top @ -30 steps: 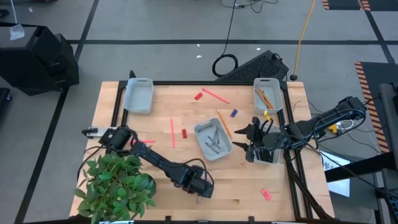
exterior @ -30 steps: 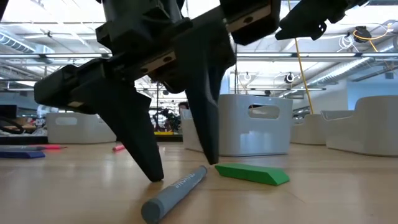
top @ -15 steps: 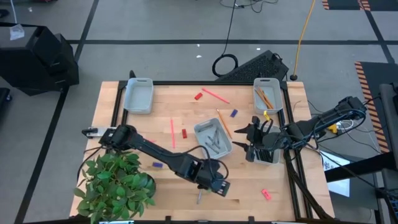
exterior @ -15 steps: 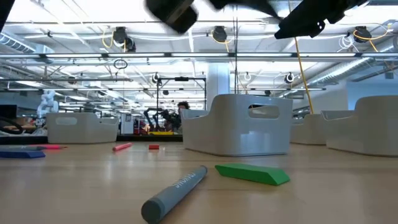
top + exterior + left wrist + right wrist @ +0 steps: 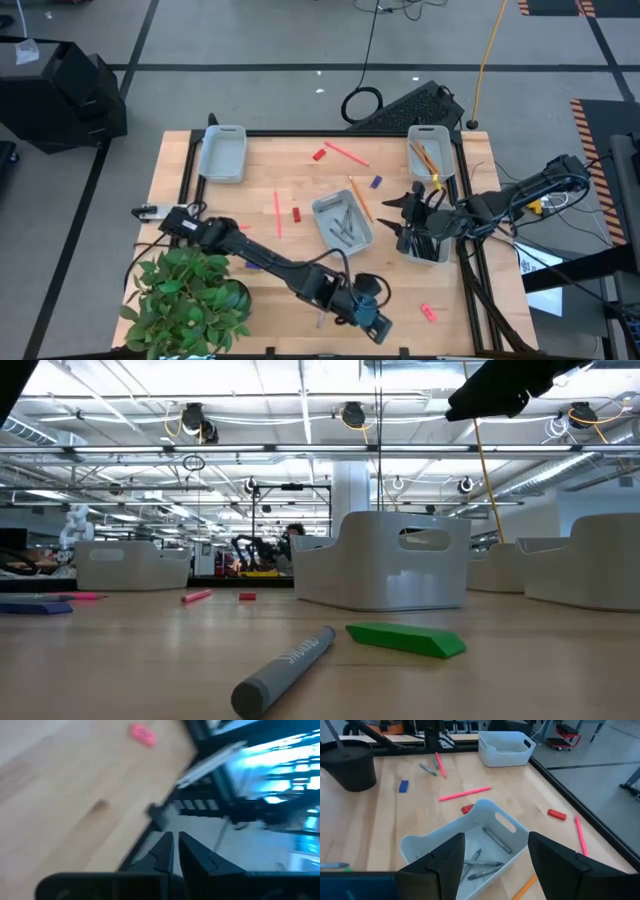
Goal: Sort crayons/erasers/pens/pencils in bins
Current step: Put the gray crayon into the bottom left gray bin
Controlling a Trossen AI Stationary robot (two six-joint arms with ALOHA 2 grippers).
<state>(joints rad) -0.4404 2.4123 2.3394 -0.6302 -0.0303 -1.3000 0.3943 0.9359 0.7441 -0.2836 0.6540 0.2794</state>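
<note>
Where the high view looks down on the surface (image 5: 200, 200), I see the left gripper (image 5: 378, 327) reaching toward the near edge, just beside a grey crayon (image 5: 321, 319) and a green eraser (image 5: 368, 284), with a pink eraser (image 5: 428, 313) farther right. The right gripper (image 5: 402, 215) hangs, fingers spread, between the middle bin (image 5: 325, 207), which holds grey crayons, and a right-side bin (image 5: 437, 257); a far-right bin (image 5: 430, 133) holds pencils. In the low view, the crayon (image 5: 288, 670) lies in front, the green eraser (image 5: 405, 639) just behind it. Left wrist view: fingers (image 5: 165, 849) nearly together, nothing between them. Right wrist view: jaws wide apart over the crayon bin (image 5: 485, 815).
</note>
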